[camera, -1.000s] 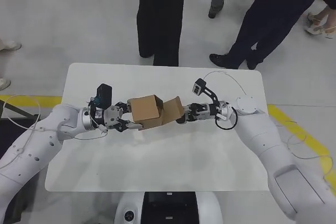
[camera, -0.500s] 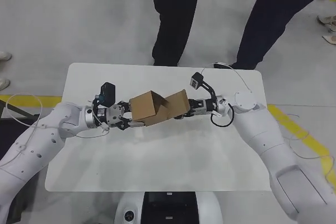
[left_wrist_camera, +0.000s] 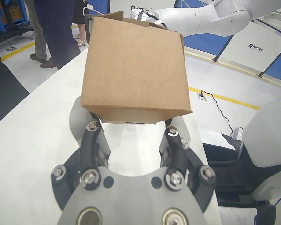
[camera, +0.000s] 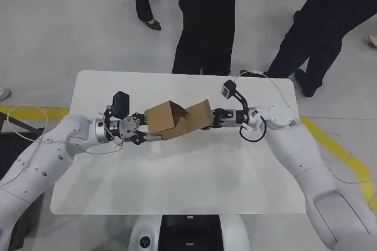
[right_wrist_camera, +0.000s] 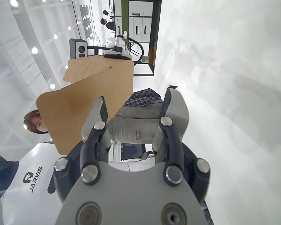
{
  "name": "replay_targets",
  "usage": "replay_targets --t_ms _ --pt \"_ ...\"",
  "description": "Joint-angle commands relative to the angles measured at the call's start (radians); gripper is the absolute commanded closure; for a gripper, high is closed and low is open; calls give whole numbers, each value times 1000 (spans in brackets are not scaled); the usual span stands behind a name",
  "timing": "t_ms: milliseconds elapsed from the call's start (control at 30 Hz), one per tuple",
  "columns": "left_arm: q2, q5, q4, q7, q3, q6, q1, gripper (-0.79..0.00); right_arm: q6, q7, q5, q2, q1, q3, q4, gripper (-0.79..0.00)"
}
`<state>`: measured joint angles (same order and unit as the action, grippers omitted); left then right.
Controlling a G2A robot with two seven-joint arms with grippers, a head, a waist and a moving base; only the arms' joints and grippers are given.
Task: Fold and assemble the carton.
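**Item: carton** (camera: 176, 119), one, brown corrugated card.

**Location:** upper middle of the top view, raised off the white counter (camera: 195, 182), between the two arms.

**Appearance:** plain, unprinted panels. The body is partly squared up, with one end closed off toward the left arm. A loose flap (right_wrist_camera: 79, 104) with a rounded corner stands out toward the right arm. The creases look clean, with no visible tears.

**Handling (judged):** light and hollow, stiff across the panels, and it hinges readily at the score lines. It would dent under a hard squeeze. Best held at a folded edge or corner, with flaps pushed flat-on near the crease.

**Left pincer** (left_wrist_camera: 130, 122): clamped across the carton's near end and carrying it.

**Right pincer** (right_wrist_camera: 135, 108): spread wide, one finger at the flap, nothing clamped.
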<state>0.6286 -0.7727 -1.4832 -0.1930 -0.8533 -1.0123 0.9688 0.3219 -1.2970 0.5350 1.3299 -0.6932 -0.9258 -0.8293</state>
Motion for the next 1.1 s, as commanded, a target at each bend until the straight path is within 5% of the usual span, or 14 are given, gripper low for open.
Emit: replay_targets --t_ms 0,500,1067 --pt "-1 1 2 -2 -2 0 3 -496 5 -2 16 -2 -4 -12 11 -446" --pt "9 5 29 67 -16 1 1 -483 40 -41 52 -7 -12 -46 -15 -437" --pt "39 17 25 209 -30 45 -4 -489 33 67 -127 -16 -11 -31 -131 -342"
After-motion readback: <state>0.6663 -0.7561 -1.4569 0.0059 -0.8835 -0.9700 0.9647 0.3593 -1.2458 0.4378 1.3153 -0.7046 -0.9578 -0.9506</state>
